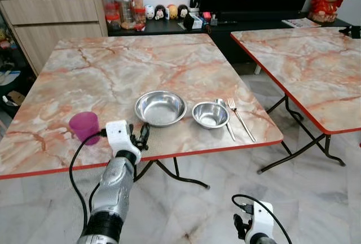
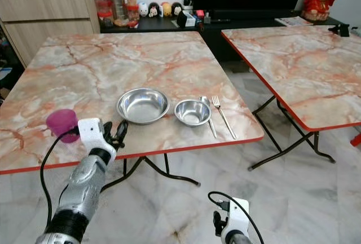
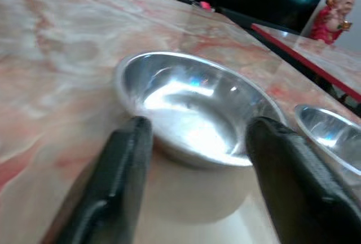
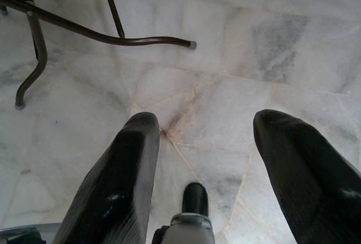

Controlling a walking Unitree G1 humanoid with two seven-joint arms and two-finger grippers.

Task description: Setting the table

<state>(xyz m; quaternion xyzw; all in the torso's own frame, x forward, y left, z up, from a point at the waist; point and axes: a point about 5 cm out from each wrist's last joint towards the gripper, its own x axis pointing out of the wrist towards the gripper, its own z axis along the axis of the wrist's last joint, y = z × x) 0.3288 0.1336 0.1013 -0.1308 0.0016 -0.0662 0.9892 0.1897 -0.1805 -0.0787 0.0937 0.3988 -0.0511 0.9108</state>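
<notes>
Steel is what you are reaching for: the large round stainless steel plate point(image 1: 161, 107) lies on the marbled pink surface point(image 1: 113, 69) near its front edge, just ahead of your left gripper point(image 3: 197, 142). Its black fingers point(image 3: 121, 165) are spread apart, framing the near rim without touching it. To take it well, I judge you should bring one finger over the rim and one under its lip, since the shallow wall offers little else to pinch. Go slowly; the polished metal may slide on the smooth top. Beside it sit the small round steel bowl point(image 1: 210, 114), then the steel spoon point(image 1: 224, 114) and steel fork point(image 1: 240, 117); the purple plastic cup point(image 1: 84, 126) stands by your left wrist, so mind it. Your left arm stretches forward, level with the top. Your right gripper point(image 4: 197, 159) hangs low over the tiled floor point(image 4: 237, 41), fingers apart.
</notes>
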